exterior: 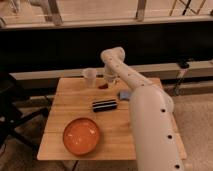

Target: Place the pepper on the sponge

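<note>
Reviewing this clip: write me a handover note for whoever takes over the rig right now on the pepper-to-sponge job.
Claw: low over the far side of the table, beside the cup.
Pepper: directly under the claw; unclear whether it is held or lying on the table.
Sponge: on the table, apart from the pepper, next to the arm.
Done: claw is at the pepper.
Left: carry the pepper onto the sponge, then release.

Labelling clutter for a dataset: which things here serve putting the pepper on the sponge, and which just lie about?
For the job: pepper; sponge; gripper, close above the pepper.
Lying about: orange bowl; black ribbed block; pale cup.
</note>
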`<state>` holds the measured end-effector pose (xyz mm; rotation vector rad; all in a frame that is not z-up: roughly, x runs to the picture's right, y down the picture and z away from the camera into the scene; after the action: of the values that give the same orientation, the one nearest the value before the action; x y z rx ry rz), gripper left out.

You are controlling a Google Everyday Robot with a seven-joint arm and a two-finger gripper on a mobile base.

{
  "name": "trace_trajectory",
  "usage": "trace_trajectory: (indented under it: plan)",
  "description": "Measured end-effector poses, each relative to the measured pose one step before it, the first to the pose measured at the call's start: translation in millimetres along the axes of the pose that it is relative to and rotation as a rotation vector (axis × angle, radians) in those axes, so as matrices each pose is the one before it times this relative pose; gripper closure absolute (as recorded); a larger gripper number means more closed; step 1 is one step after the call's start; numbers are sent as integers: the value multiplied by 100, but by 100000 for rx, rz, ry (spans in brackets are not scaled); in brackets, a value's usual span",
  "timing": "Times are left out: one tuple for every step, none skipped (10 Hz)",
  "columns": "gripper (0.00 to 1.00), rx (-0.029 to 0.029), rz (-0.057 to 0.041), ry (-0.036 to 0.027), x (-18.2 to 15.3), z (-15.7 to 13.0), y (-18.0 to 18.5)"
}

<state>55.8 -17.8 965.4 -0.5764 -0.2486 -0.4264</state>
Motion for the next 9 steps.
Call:
trace_trajectory:
  plan:
    - [100,-385,-136,116,97,5,185]
    - [100,-524,306,343,428,11,368]
    - [100,-440,918,671,848,-54,577]
    - [100,-326,825,855,882,-121,604]
    - [100,-72,389,269,400,-111,317]
    - [100,-102,226,364,316,-127,258]
    - [100,28,851,445,656,-187,482]
    - [100,-115,305,474,336,-70,288]
    - [100,-310,-248,277,-12,0,295]
